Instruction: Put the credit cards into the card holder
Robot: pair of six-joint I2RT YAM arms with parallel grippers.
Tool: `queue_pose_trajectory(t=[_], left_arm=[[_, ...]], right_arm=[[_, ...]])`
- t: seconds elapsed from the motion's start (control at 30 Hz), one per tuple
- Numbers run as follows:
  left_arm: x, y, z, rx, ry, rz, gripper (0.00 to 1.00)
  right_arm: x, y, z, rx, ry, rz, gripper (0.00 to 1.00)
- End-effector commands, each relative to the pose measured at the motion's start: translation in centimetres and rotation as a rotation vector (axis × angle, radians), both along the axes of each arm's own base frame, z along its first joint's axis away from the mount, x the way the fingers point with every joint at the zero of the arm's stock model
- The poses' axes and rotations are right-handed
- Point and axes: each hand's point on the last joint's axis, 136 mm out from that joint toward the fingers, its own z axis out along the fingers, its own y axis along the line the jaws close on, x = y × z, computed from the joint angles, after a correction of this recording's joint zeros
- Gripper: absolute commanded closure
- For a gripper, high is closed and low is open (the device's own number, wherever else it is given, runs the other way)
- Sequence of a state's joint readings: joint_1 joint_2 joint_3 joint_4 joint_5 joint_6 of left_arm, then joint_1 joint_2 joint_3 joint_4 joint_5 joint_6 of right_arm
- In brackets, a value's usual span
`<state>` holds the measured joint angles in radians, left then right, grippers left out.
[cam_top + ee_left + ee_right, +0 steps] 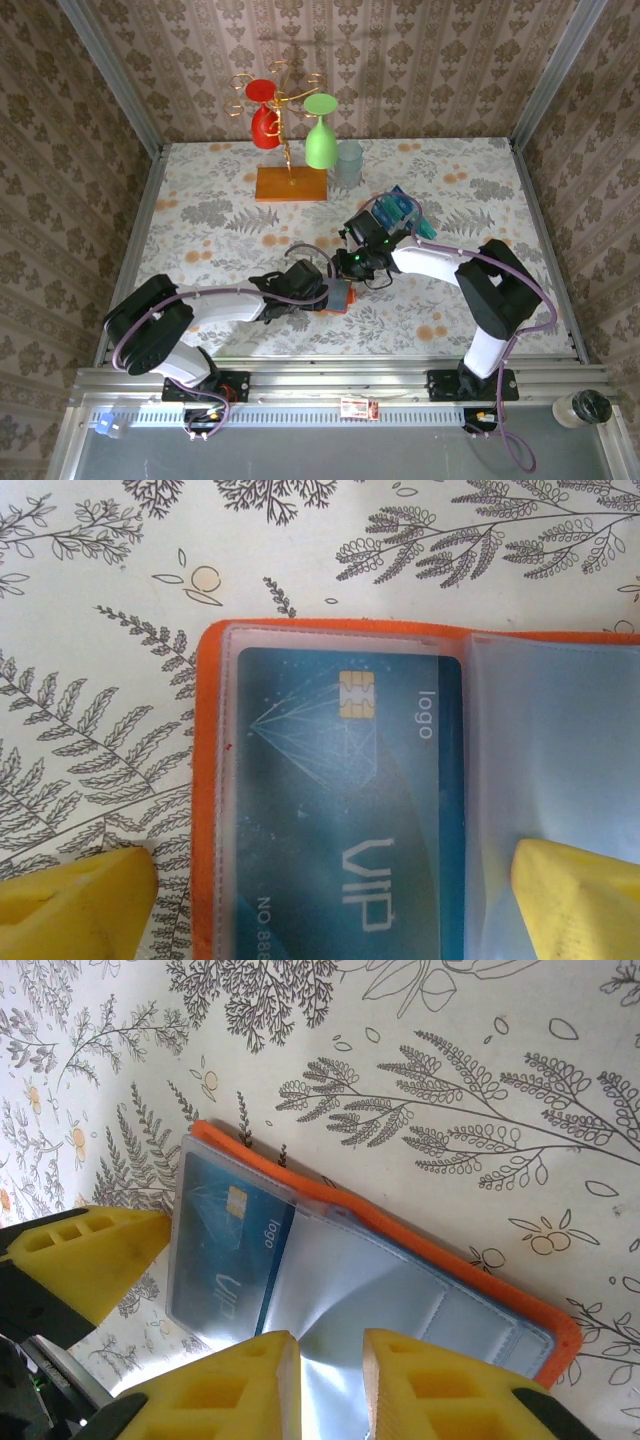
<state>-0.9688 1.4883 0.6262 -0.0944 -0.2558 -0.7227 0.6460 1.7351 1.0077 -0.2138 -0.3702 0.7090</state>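
Credit card (340,810) number cut off below

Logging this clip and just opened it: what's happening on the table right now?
Both arms meet over the orange card holder, which lies open. A teal VIP card already sits in one clear pocket. The left gripper is spread wide across that side. The right gripper hangs at the holder's middle, fingers narrowly apart. More credit cards wait in the clear rack.
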Motion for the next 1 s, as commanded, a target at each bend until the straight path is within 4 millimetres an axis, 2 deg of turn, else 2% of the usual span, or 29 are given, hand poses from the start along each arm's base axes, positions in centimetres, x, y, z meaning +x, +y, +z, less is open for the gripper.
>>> queue_pose_trajectory(t=[0.0,0.27,0.5,0.67,0.97], left_arm=[[-1.5,1.5,-2.0,0.040,0.066,0.014,0.07],[-1.5,1.5,-2.1,0.037,0.065,0.014,0.07],[-1.6,1.7,-2.1,0.037,0.067,0.018,0.07],[-1.7,1.7,-2.1,0.036,0.065,0.020,0.07],[-1.7,1.6,-2.1,0.031,0.064,0.020,0.07]], right_arm=[[-0.6,-0.6,-1.0,-0.022,0.033,-0.027,0.73],[-1.3,-0.3,-2.7,-0.029,0.074,-0.036,0.69],[-1.8,-0.3,-3.9,-0.039,0.098,-0.048,0.61],[-1.7,-0.1,-3.8,-0.033,0.099,-0.051,0.56],[-1.3,-0.1,-2.4,-0.024,0.069,-0.060,0.57]])
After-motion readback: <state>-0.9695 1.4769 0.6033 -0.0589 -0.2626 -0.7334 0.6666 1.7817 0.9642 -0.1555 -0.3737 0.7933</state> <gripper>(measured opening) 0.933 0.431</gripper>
